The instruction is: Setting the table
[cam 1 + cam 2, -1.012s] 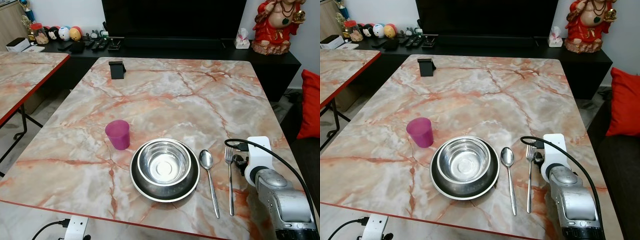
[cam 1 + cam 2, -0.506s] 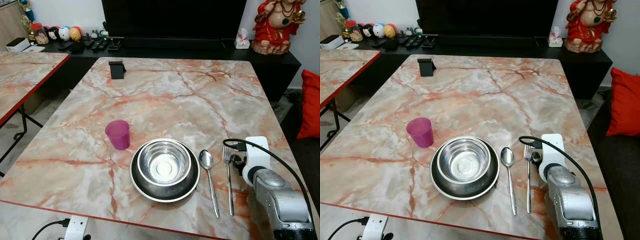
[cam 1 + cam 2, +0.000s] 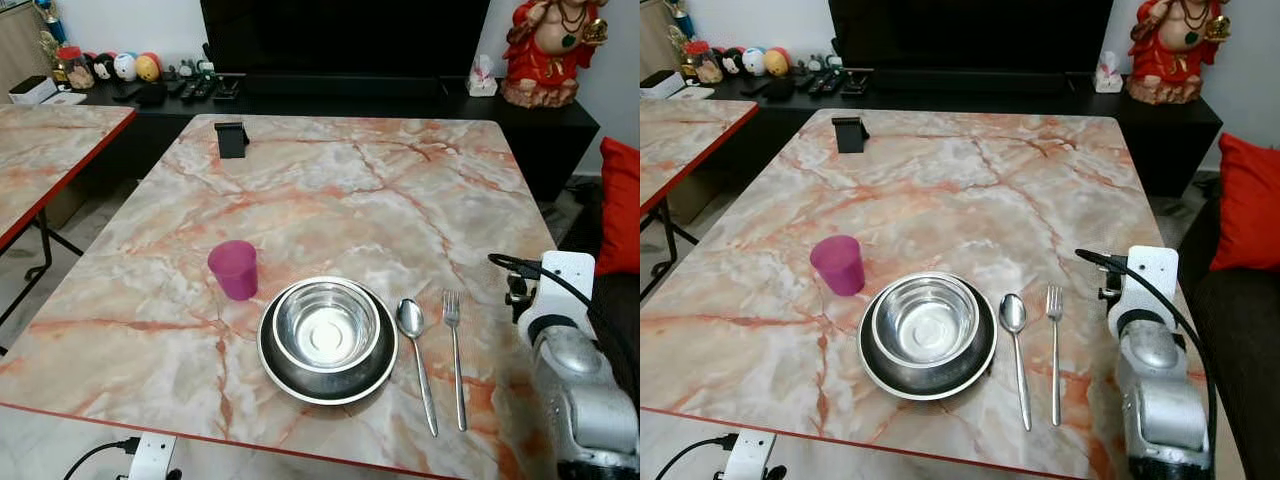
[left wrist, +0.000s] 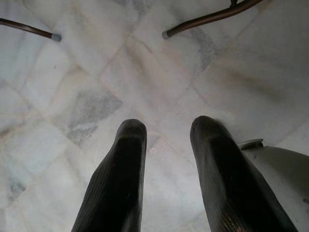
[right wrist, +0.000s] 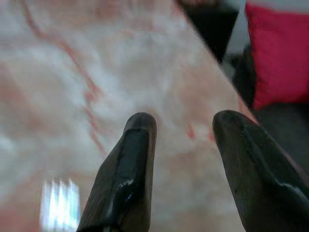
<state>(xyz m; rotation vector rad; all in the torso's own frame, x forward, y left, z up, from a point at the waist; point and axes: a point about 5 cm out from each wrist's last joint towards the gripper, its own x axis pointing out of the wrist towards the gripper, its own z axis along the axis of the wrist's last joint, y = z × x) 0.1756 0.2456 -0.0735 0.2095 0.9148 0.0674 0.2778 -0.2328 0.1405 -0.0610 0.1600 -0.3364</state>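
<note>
On the marble table [image 3: 330, 190] a steel bowl [image 3: 327, 325] sits inside a dark plate [image 3: 290, 375] near the front edge. A pink cup [image 3: 233, 269] stands upright to its left. To the right of the plate lie a spoon [image 3: 415, 350] and a fork [image 3: 455, 350], side by side with handles toward me. My right arm [image 3: 565, 310] hovers at the table's right edge, apart from the fork. The right gripper [image 5: 186, 125] is open over bare marble with nothing between its fingers. My left gripper [image 4: 166, 128] hangs open above the floor.
A small black stand [image 3: 232, 139] sits at the table's far left. A second marble table [image 3: 50, 150] is on the left across a gap. A red cushion [image 3: 622, 205] lies past the right edge. The white camera mount of my left gripper hangs above the floor in front.
My right arm has drawn away from the fork to the table's right edge. The fork stays flat beside the spoon.
</note>
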